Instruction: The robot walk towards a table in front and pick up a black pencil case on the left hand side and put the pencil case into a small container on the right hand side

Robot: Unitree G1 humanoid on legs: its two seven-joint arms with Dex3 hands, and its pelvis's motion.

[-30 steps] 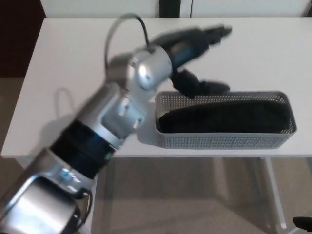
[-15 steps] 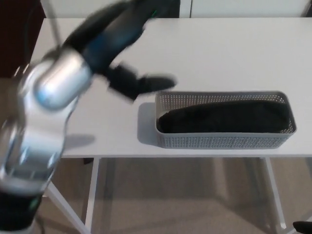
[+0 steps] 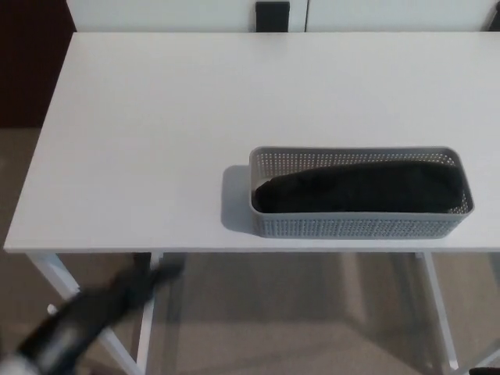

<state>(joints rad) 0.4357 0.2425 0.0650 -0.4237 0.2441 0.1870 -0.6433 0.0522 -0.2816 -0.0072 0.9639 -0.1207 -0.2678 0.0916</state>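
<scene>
- Dropping away from the basket, my left robot hand (image 3: pixel 144 283) now hangs below the counter's front edge, down and to the left of the grey basket (image 3: pixel 359 225); half a second ago it was swinging over the counter just left of that basket, and a second ago it was right at the basket's left end.
- The robot hand is a dark motion-blurred smear, so I cannot tell whether it is spread or closed (nothing shows in it, as far as the blur allows).
- The black pencil case (image 3: pixel 361 187) lies lengthwise inside the basket, filling most of it from the left end to the right end, exactly where it lay in both earlier pictures.
- The basket itself has not shifted: it sits near the front edge of the white counter (image 3: pixel 156 133), toward the right.
- My right robot hand is barely in view, just a dark tip at the bottom right corner.
- My reading: the case is delivered and let go, and the arm's retreat is the closing move, so the task looks done bar settling the arm at rest.
- The counter to the left of the basket holds nothing else I would need to fetch.
</scene>
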